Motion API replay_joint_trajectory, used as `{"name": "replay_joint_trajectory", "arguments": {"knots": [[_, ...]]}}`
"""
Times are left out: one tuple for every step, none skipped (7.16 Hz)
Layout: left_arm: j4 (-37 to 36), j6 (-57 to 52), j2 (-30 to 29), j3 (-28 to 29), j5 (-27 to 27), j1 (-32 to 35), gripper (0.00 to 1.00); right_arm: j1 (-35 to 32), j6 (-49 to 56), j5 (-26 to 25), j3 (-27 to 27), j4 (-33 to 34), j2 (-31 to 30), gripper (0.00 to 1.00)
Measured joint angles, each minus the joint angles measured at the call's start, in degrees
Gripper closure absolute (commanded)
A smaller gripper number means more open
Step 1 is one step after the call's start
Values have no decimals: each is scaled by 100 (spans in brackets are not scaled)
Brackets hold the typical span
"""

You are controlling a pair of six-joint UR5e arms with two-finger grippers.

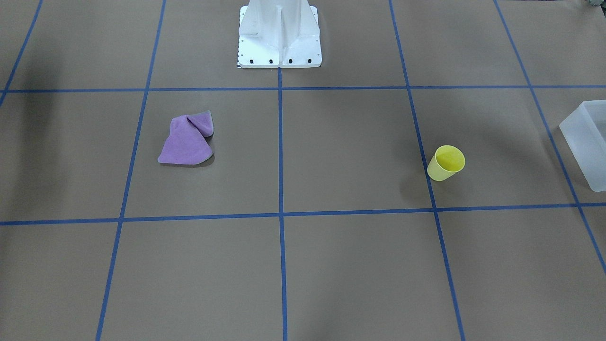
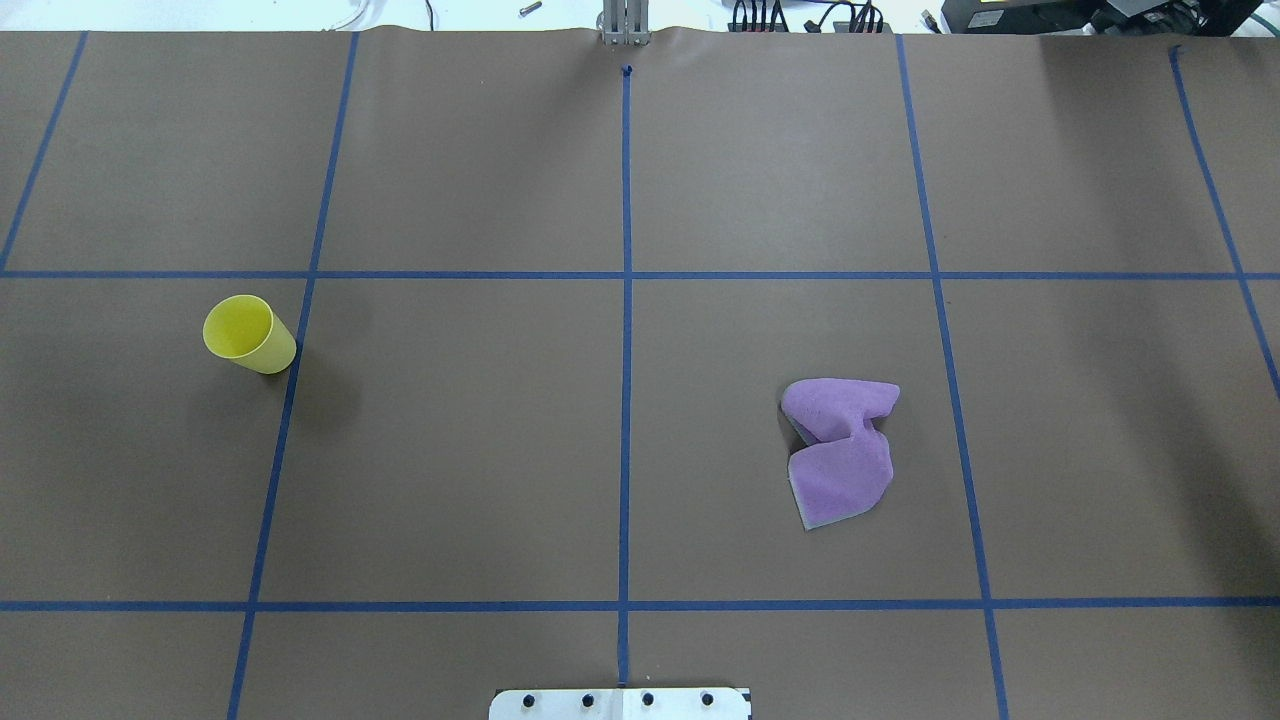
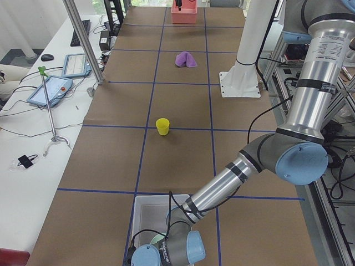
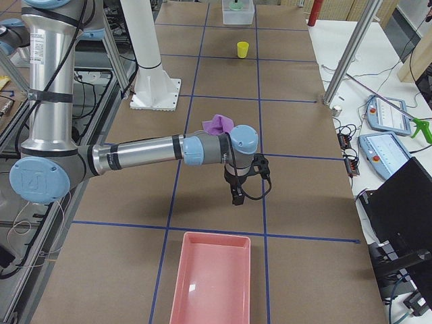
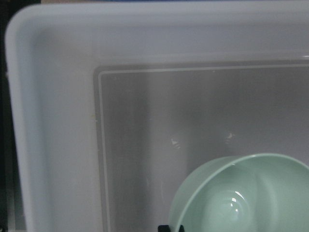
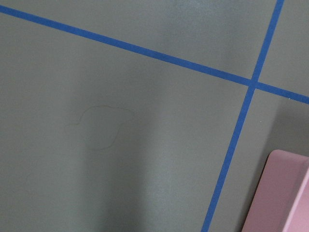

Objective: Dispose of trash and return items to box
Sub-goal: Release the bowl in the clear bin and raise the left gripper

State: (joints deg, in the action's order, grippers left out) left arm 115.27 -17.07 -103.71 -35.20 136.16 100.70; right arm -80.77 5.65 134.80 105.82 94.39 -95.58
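Observation:
The mint-green bowl (image 5: 241, 198) sits low inside the frosted white box (image 5: 53, 121). My left gripper (image 5: 171, 228) shows only as dark fingertips closed at the bowl's rim. The side view shows my left arm reaching down into the box (image 3: 150, 210), with a sliver of the bowl (image 3: 157, 239) beside the wrist. The yellow cup (image 1: 446, 163) stands upright on the table, apart from the box (image 1: 587, 142); it also shows in the overhead view (image 2: 249, 335). My right gripper (image 4: 236, 196) hangs above bare table; I cannot tell whether it is open or shut.
A crumpled purple cloth (image 2: 840, 450) lies on the table right of centre. A pink tray (image 4: 212, 280) lies near my right gripper, and its corner shows in the right wrist view (image 6: 285, 193). The white pedestal (image 1: 279, 35) stands at the table's robot side.

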Motion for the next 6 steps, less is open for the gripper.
{"name": "replay_joint_trajectory", "arguments": {"knots": [[-14,-3,-35,-15,14,137,23,0,3,-1,-14,0,1,0],[-83,4,-99,-66,91,253,23,0,3,1,-21,0,3,0],[-369,18,-165,-314,273,345,23,3,0,2,-24,-2,7,0],[-871,43,-125,-925,444,389,23,10,0,3,-25,-6,23,0],[-1325,215,32,-1786,530,396,23,14,1,3,-22,-7,52,0],[-1575,652,199,-2616,621,295,7,16,-1,3,4,-8,76,0]]}}
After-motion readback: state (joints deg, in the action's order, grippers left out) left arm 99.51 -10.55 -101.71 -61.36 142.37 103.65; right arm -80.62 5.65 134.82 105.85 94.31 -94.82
